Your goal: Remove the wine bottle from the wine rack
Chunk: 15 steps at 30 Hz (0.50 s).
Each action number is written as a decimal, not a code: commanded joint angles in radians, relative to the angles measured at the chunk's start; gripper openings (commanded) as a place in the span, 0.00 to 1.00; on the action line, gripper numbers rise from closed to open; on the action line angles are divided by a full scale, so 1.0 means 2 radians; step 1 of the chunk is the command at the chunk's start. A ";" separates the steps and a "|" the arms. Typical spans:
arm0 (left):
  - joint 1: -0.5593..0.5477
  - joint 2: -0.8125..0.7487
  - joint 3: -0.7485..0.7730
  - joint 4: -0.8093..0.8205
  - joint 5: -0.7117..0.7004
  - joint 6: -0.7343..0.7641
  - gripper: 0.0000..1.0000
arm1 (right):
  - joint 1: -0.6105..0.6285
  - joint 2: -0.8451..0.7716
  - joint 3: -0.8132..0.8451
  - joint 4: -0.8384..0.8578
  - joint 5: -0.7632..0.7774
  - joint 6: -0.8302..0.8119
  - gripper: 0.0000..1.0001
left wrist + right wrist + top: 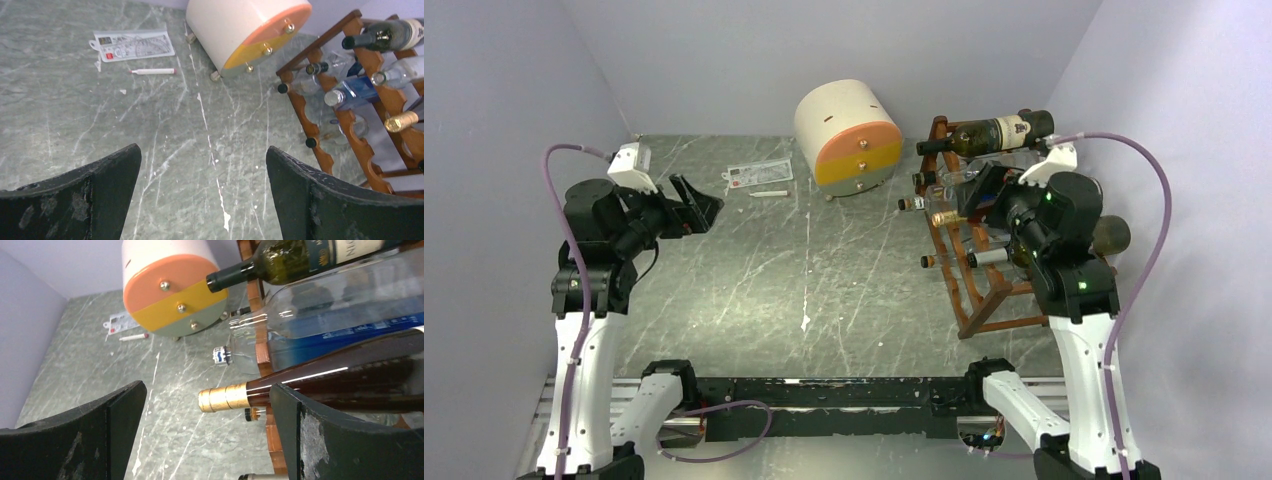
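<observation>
- Grey marbled table under lilac walls; the wine rack stands at three o'clock, with several bottles lying in it.
- We judge this the approach: the right gripper gapes wide and empty near the gold-capped brown wine bottle.
- Next, we'd straddle its neck, which points to nine o'clock, then clamp and draw it out.
- The left gripper, at ten o'clock, is also wide and empty.

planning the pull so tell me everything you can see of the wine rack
The wine rack is an open reddish-brown wooden frame of scalloped rails joined by round dowels, in several tiers. It stands on the grey marbled table at the right side, close to the wall, right of the round drawer box and apart from it. Several bottles lie in its cradles, necks pointing left, with a dark green bottle on the top tier.
</observation>
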 commanded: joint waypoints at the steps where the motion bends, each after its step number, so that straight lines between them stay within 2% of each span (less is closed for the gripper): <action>1: 0.005 0.011 0.017 -0.020 0.053 0.020 0.98 | -0.004 0.022 0.020 -0.005 -0.055 -0.033 1.00; 7: 0.006 0.001 -0.017 -0.012 0.092 0.011 0.98 | -0.004 0.068 0.052 0.010 -0.099 -0.146 1.00; 12: 0.006 -0.006 -0.046 0.003 0.136 -0.015 0.98 | 0.005 0.119 0.097 0.018 -0.093 -0.254 1.00; 15: 0.006 -0.007 -0.051 0.006 0.149 -0.025 0.98 | 0.037 0.149 0.119 0.014 -0.062 -0.330 1.00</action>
